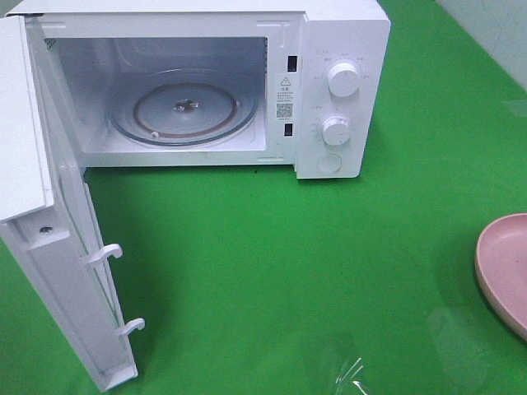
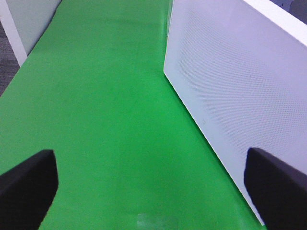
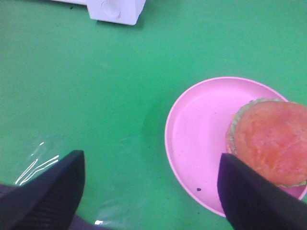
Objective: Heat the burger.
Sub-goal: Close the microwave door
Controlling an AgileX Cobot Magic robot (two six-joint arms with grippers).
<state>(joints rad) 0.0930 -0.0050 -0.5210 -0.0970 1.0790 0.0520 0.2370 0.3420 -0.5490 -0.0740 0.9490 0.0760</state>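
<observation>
**Burger on plate, microwave open and vacant**

Burger (image 3: 271, 143): round, glossy brown bun on top, a green lettuce frill showing at its edge. It sat on the pink plate (image 3: 196, 129), toward one side of it, with bare plate beside it. In the high view only the plate's rim (image 1: 498, 263) showed, at the right edge of the green table (image 1: 288, 280), well apart from the microwave; the burger itself lay outside that view.

Handling, as judged: likely light and soft, a stack of layers that could slide or squash under a hard pinch. A gentle hold across the bun's sides, low enough to catch the layers beneath, looked safest; the shiny top may have been slippery. Lifting the stiff plate by its rim was the other choice.

Containers: microwave (image 1: 329, 49) stood at the far side, its door (image 1: 58, 247) swung fully open toward the near left. Inside lay a glass turntable (image 1: 183, 111) with nothing on it. The plate held the burger and one small dark speck.

Tools: right gripper (image 3: 148, 191) hung above the table just beside the plate, jaws spread wide, holding nothing. Left gripper (image 2: 148, 187) was likewise wide apart and empty, near the outer face of the door.
</observation>
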